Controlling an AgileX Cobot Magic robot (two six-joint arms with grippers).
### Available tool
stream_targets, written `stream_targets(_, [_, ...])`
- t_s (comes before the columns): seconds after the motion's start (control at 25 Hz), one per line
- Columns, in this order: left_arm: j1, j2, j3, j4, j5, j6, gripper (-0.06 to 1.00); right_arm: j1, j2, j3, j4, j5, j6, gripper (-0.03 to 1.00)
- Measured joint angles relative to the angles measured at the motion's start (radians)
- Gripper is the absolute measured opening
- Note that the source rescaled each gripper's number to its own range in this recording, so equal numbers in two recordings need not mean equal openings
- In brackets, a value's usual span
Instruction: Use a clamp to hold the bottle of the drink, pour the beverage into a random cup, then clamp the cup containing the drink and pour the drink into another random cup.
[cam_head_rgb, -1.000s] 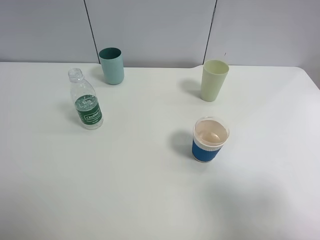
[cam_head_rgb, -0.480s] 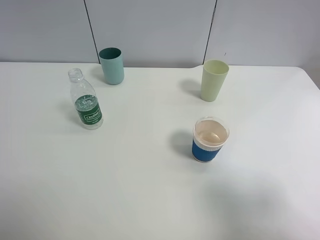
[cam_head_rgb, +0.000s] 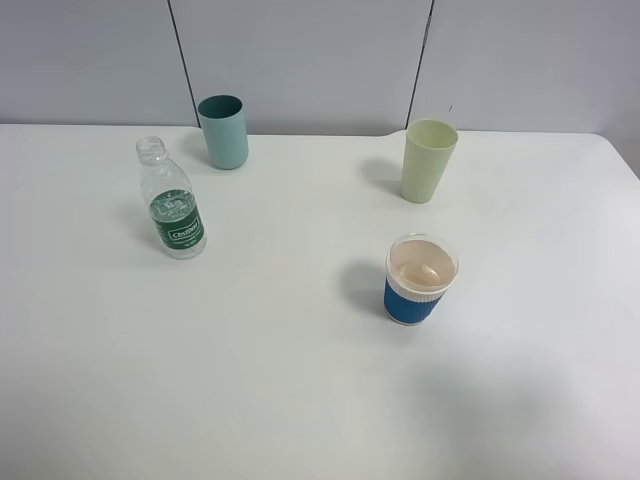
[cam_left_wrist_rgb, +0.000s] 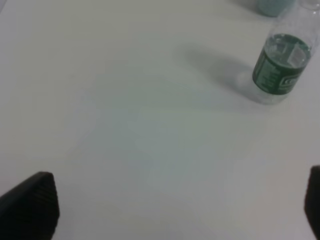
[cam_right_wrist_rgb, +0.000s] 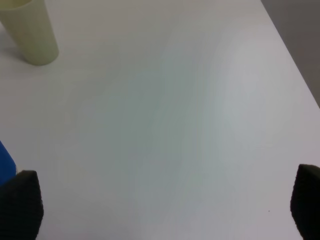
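A clear uncapped bottle with a green label stands upright at the left of the white table; it also shows in the left wrist view. A teal cup stands behind it. A pale green cup stands at the back right, also in the right wrist view. A blue-sleeved cup stands in front of it. Neither arm shows in the exterior view. My left gripper is open and empty, short of the bottle. My right gripper is open and empty, beside the blue-sleeved cup.
The white table runs back to a grey panelled wall. Its right edge shows in the right wrist view, with grey floor beyond.
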Motion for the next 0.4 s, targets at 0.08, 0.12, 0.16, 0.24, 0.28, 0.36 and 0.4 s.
stream_targets(0.08, [0.000,0.000,0.000,0.000,0.000,0.000,1.00,0.000,0.000,0.000,0.000,0.000,0.000,1.00])
stream_targets(0.12, [0.000,0.000,0.000,0.000,0.000,0.000,1.00,0.000,0.000,0.000,0.000,0.000,0.000,1.00])
stream_targets(0.16, [0.000,0.000,0.000,0.000,0.000,0.000,1.00,0.000,0.000,0.000,0.000,0.000,0.000,1.00])
stream_targets(0.24, [0.000,0.000,0.000,0.000,0.000,0.000,1.00,0.000,0.000,0.000,0.000,0.000,0.000,1.00])
stream_targets(0.28, [0.000,0.000,0.000,0.000,0.000,0.000,1.00,0.000,0.000,0.000,0.000,0.000,0.000,1.00])
stream_targets(0.36, [0.000,0.000,0.000,0.000,0.000,0.000,1.00,0.000,0.000,0.000,0.000,0.000,0.000,1.00])
stream_targets(0.4, [0.000,0.000,0.000,0.000,0.000,0.000,1.00,0.000,0.000,0.000,0.000,0.000,0.000,1.00])
